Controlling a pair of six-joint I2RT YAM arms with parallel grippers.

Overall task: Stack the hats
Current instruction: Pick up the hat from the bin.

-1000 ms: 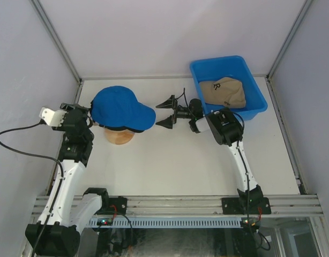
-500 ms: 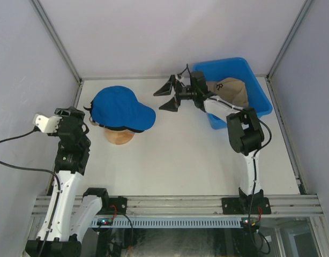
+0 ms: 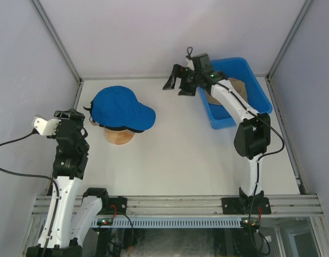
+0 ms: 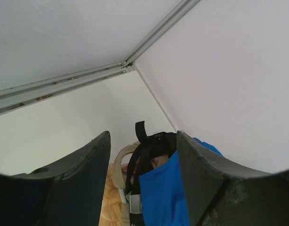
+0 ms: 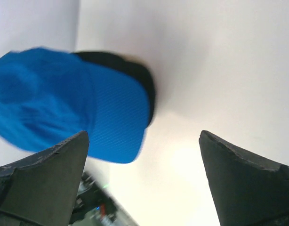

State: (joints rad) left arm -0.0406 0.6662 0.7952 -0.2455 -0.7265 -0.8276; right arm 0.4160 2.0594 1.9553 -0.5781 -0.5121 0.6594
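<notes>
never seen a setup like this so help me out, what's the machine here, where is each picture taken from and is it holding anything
Two robot arms stand at the near edge of a white table. One picture looks down from above; the other two come from a camera on each wrist. The left hand and right hand are open, holding nothing. A blue cap tops a black cap on a wooden stand. A tan cap lies in a blue bin.
</notes>
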